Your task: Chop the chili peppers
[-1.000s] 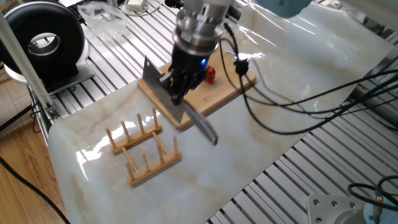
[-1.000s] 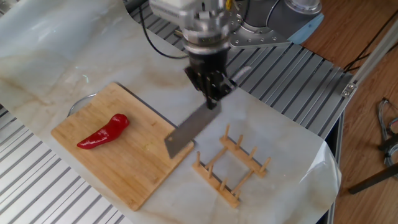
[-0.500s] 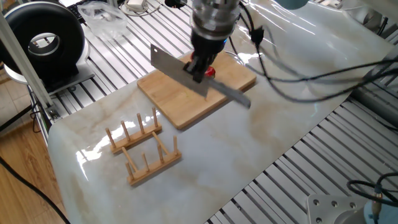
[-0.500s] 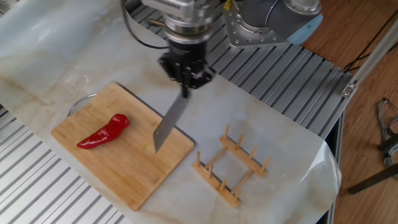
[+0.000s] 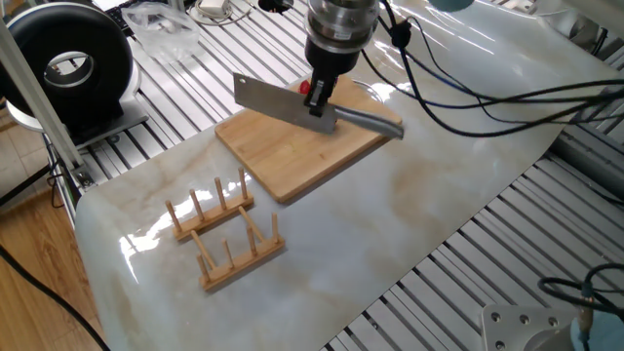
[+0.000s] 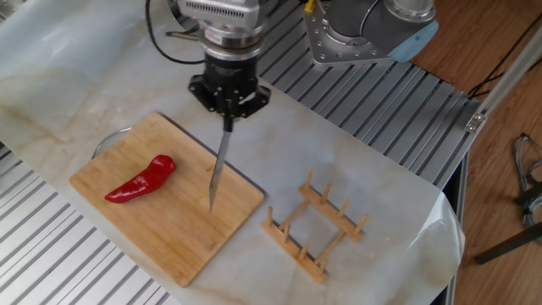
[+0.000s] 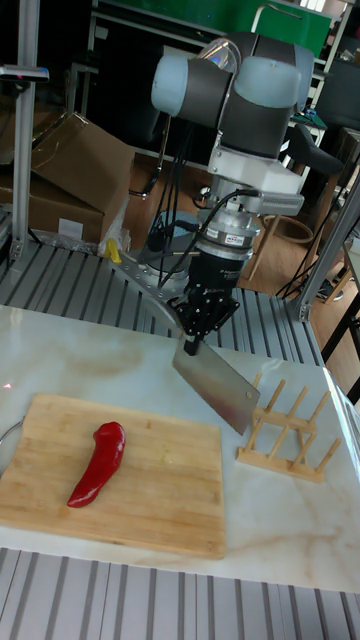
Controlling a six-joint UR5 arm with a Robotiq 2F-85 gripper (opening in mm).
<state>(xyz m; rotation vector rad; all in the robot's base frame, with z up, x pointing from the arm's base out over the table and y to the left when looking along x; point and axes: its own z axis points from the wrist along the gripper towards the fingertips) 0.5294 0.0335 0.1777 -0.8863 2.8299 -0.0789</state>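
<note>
Gripper (image 6: 226,103) clenched on the cleaver (image 7: 218,388). Chili (image 6: 141,179) lies off the blade's side; glossy, curved, probably rolls, so cut mid-body.

Cardboard boxes (image 7: 70,165), wooden floor (image 6: 500,152)

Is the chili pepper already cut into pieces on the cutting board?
No. The chili pepper lies whole on the cutting board, with the cleaver held clear of it.
</note>
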